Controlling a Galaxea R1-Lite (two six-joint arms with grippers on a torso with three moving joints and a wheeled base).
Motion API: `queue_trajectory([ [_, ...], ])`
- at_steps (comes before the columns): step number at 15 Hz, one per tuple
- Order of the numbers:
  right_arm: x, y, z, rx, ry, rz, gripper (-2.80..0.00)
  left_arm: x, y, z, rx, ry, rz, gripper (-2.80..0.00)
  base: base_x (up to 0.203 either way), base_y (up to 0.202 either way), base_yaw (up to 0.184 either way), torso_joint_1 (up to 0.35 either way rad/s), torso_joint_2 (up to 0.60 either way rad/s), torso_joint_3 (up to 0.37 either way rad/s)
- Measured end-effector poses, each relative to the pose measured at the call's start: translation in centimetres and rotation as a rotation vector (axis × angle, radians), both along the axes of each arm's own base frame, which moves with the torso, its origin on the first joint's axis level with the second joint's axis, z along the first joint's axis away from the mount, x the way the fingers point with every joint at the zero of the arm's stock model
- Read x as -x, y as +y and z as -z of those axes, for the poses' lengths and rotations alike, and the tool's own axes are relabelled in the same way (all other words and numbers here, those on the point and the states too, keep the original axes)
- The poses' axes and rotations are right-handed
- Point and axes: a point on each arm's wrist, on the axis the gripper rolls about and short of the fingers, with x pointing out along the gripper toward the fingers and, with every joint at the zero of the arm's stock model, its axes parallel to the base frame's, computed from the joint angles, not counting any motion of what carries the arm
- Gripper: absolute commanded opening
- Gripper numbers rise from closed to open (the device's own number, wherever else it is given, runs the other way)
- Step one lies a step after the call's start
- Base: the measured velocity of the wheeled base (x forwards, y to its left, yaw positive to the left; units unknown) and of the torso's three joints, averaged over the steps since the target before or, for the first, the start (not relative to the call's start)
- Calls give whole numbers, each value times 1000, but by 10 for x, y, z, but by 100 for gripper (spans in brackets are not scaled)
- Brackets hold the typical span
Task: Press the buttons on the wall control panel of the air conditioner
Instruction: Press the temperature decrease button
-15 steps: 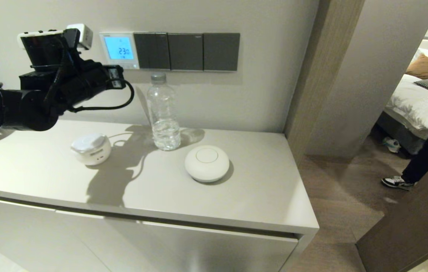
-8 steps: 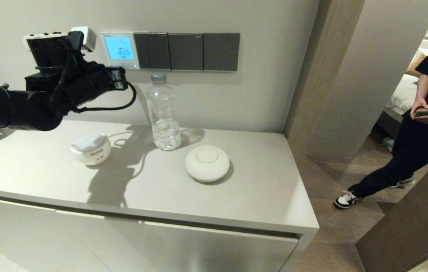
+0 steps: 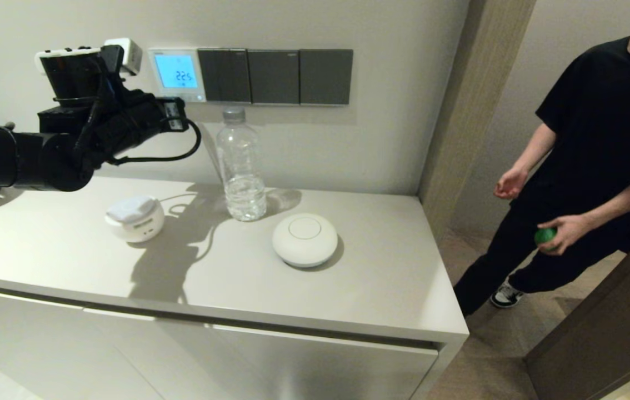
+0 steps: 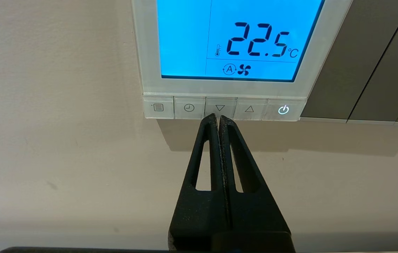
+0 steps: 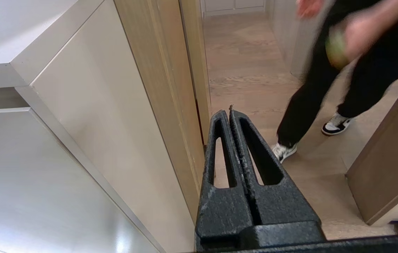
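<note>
Our head camera looking down and forward over the cabinet top [image 3: 348, 289] to the wall, our left wrist camera close up on the control panel [image 4: 227, 45], shared with our head view [image 3: 176, 73], our right wrist camera low beside the cabinet, facing the floor [image 5: 248, 63].

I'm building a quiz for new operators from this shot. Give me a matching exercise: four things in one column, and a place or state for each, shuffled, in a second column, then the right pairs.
Things
1. left gripper
2. air conditioner's wall control panel
3. water bottle
4. right gripper

Places or states
A. stands upright on the cabinet top below the dark switch plates
B. shut, tips at the down-arrow button
C. screen lit blue, reading 22.5
D. shut, hanging beside the cabinet over the wooden floor

Pairs: 1-B, 2-C, 3-A, 4-D
</note>
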Motion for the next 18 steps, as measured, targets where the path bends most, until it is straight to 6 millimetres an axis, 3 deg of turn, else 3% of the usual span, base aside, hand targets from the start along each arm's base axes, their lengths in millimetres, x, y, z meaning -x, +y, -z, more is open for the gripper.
queue_trajectory([
  [18,0,0,0,0,0,0,-280,2,0,-1,0,-3,1,-280,0,0,0,0,0,0],
])
